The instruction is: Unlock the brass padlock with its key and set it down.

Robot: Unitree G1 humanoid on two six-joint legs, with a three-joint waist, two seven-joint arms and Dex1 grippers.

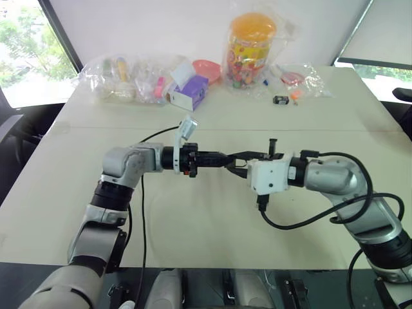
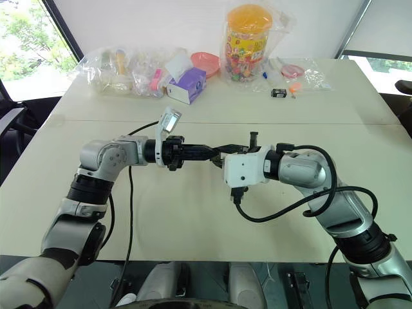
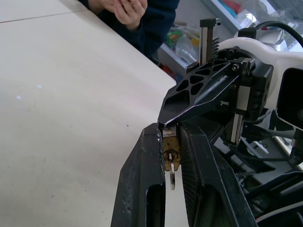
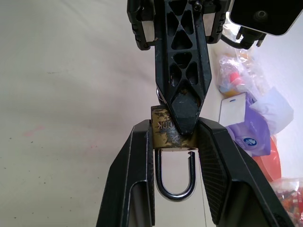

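Holding the brass padlock [image 4: 166, 133] between my right jaws [image 4: 173, 142], which are partly closed and clamped on its body, I keep it up in mid-air above the middle of the surface [image 1: 212, 219], with its silvery shackle hanging toward my right wrist. That shackle looks already sprung, one leg showing a gap at the body, though I would not swear to it. My left jaws [image 3: 169, 142] come in level from the left and are pinched nearly shut at the padlock's keyhole face, where the key [image 3: 171, 166] sits in the lock with a small ring dangling below it. Whether they pinch the key or only the lock body, I cannot tell.

My read is that the unlocking step is in hand, at or just past the turn of the key. Next I should confirm the shackle swings free, then open my right jaws and draw them away, leaving the padlock held up in my left jaws.
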